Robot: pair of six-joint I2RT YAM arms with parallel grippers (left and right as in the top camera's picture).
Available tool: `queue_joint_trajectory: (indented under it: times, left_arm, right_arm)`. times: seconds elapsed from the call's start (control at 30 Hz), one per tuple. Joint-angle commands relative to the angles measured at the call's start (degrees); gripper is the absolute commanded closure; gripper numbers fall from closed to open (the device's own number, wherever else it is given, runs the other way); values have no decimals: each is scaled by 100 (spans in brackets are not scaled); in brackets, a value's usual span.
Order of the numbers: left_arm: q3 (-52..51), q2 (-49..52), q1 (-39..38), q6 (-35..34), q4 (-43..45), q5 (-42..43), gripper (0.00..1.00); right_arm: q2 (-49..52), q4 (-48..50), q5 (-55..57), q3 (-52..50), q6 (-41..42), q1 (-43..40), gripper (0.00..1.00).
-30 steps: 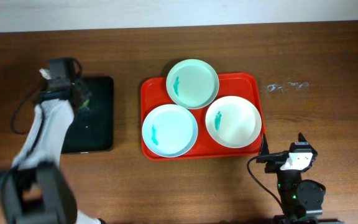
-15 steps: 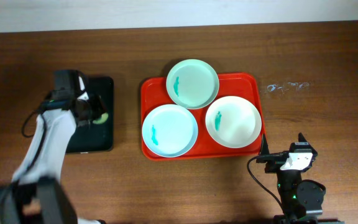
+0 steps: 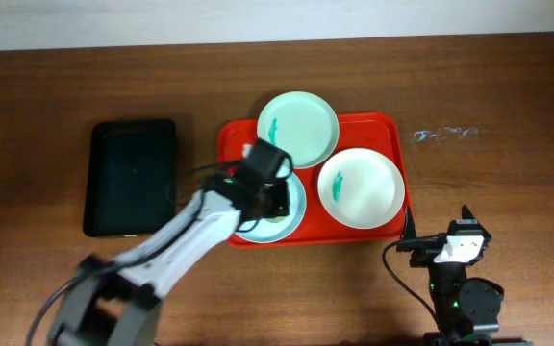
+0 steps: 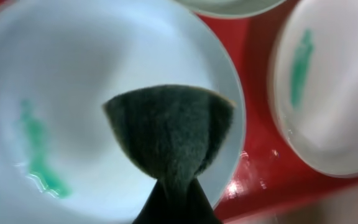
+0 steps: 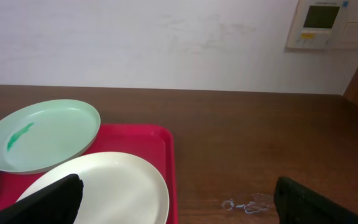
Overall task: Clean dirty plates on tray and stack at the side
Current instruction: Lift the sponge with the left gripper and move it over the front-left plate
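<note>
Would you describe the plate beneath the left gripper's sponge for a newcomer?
On the orange-red tray lie three plates. The light blue plate sits at its near-left corner, under the sponge in the left gripper. Its neighbours, the mint plate and the white plate, are not blue.

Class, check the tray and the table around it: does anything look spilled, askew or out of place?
The mint plate overhangs the tray's far rim. Teal smears mark it, the light blue plate and the white plate. Right of the tray, glinting residue lies on the table.
</note>
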Motion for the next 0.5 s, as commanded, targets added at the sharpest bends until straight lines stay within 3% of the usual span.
queue_joint_trajectory:
  times: [0.0, 0.03, 0.1, 0.2, 0.23, 0.27, 0.37, 0.47]
  left_arm:
    - [-33, 511, -184, -356, 210, -367, 100]
    - [-31, 529, -184, -354, 214, -367, 98]
    - [50, 522, -107, -328, 254, -437, 73]
    - [323, 293, 107, -238, 26, -428, 26]
    - [463, 63, 254, -238, -190, -428, 5]
    - [562, -164, 407, -229, -361, -426, 1]
    - [649, -1108, 885, -151, -769, -433, 1]
    - [649, -1679, 1272, -111, -1521, -1117, 1]
  right_arm:
    - [-37, -22, 48, -48, 28, -26, 2]
    - [-37, -22, 46, -48, 28, -26, 2]
    - [-37, -20, 46, -48, 28, -26, 2]
    - [-37, -20, 48, -48, 28, -26, 2]
    - [-37, -22, 46, -48, 28, -26, 1]
    - [-37, -20, 46, -48, 28, -26, 1]
    - [-37, -22, 48, -48, 28, -26, 2]
    - [-37, -22, 48, -48, 28, -26, 1]
